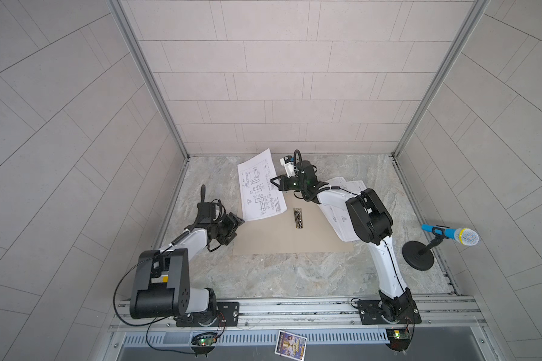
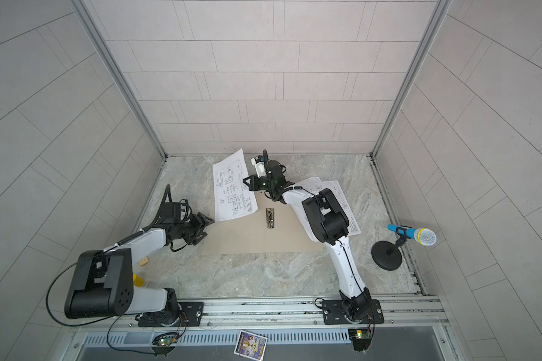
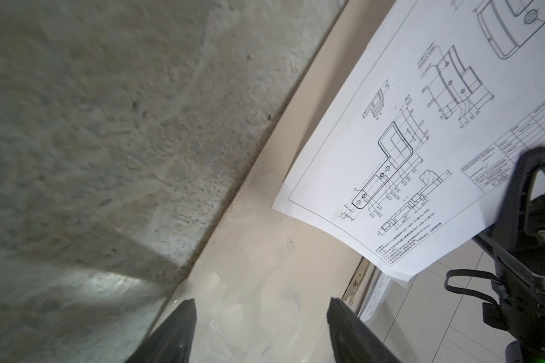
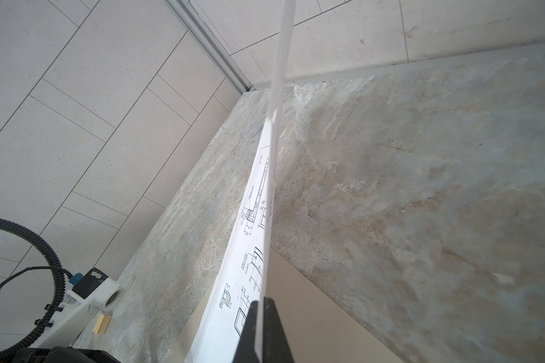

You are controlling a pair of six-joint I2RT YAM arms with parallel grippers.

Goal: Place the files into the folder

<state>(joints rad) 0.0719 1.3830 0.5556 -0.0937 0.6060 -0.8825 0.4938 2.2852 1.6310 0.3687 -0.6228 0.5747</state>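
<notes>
The tan folder (image 1: 279, 237) (image 2: 251, 240) lies open and flat on the marble table, its metal clip (image 1: 298, 218) (image 2: 270, 218) at the spine. My right gripper (image 1: 273, 181) (image 4: 258, 303) is shut on the edge of one file sheet (image 1: 260, 187) (image 3: 406, 157), a white page of line drawings held tilted above the folder's left half. More files (image 1: 334, 215) (image 2: 352, 222) lie on the folder's right side, partly hidden under my right arm. My left gripper (image 1: 240, 220) (image 3: 261, 311) hangs open and empty over the folder's left edge.
A blue microphone (image 1: 451, 233) on a black stand is at the table's right edge. A small wooden block (image 2: 144, 262) and a yellow object (image 2: 138, 279) sit by my left arm. A colourful card (image 1: 290, 343) lies on the front rail. Tiled walls enclose three sides.
</notes>
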